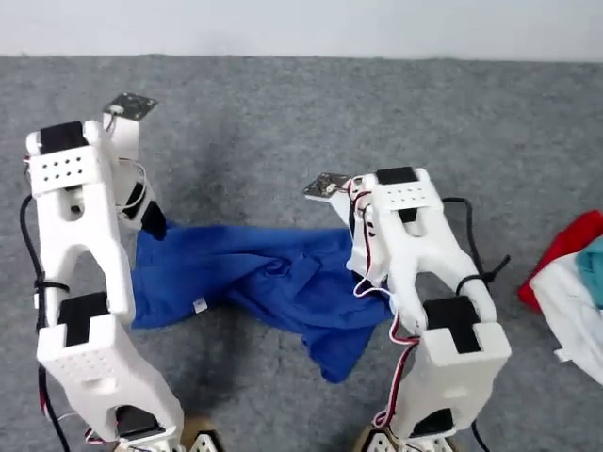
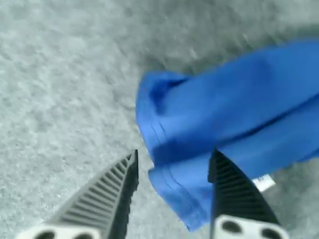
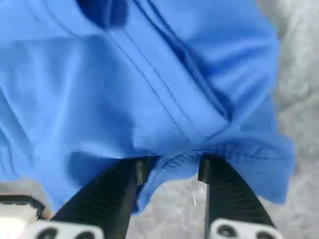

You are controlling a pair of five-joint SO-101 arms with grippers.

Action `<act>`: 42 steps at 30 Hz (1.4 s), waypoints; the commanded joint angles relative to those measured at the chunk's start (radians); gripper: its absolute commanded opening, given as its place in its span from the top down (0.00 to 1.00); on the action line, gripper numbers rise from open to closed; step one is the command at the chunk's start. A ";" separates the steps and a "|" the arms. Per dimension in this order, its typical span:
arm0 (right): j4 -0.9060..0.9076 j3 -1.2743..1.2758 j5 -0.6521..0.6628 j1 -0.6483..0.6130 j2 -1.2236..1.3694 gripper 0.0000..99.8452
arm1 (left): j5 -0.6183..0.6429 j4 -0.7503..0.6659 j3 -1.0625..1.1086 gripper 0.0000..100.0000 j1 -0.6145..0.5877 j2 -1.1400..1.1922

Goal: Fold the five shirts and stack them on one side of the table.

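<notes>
Left gripper (image 2: 174, 155) is hovering w/ jaws wide apart, straddling a hem corner of the blue shirt (image 2: 224, 114), gripping nothing. Right gripper (image 3: 173, 167) is half open & closing, hem fabric betw. its jaws, prob. so both can pinch opposite ends & spread it. Shirt is lying crumpled on the table (image 1: 283, 122) betw. the arms.
</notes>
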 commanded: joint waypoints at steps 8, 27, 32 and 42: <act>0.001 0.000 0.117 0.010 0.027 0.92 | -0.028 0.031 0.038 0.79 0.015 -0.058; 0.182 0.241 0.347 -0.010 -0.277 0.99 | -0.187 -0.005 0.328 0.79 0.032 -0.046; 0.124 0.356 0.344 -0.054 -0.456 0.95 | -0.187 0.002 0.321 0.79 0.032 0.058; 0.236 0.519 0.344 -0.168 -0.872 0.79 | -0.187 0.028 0.274 0.79 0.026 0.061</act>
